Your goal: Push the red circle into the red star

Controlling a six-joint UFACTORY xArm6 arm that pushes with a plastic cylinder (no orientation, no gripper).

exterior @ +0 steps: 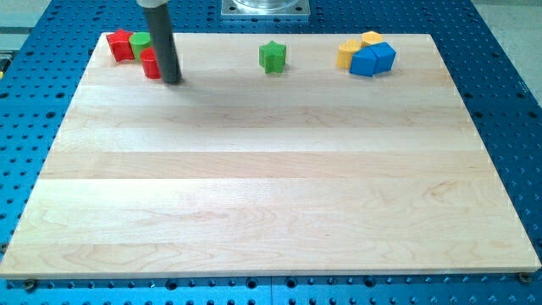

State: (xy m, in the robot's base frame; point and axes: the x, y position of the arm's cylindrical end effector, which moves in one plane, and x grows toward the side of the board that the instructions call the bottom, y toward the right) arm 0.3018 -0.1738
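- The red circle (151, 64) sits near the board's top left corner, touching my tip (173, 81) on the tip's left side. It is a round block, so it has no long axis and points no particular way; it stands flat on its base.
- The red star (120, 45) lies just up and to the left of the red circle, close to the wooden board (271, 212)'s top left corner. Whether the two reds touch cannot be told.
- A green block (141, 41) is wedged between the red star and my rod; its right part is hidden behind the rod, but its round shape can be made out.
- The rod also covers the right edge of the red circle, and the rod's upper part is cut off at the view's top.
- There is no pincer on this arm, only the straight rod, so nothing is apart, together or clamped.
- Count: two red blocks, two green, two yellow, two blue.
- The green star (273, 57) stands alone at top centre, well apart from the reds.
- At the top right, two yellow blocks (349, 54) (371, 39) and two blue blocks (364, 62) (383, 57) huddle together, touching; their exact shapes are hard to make out.
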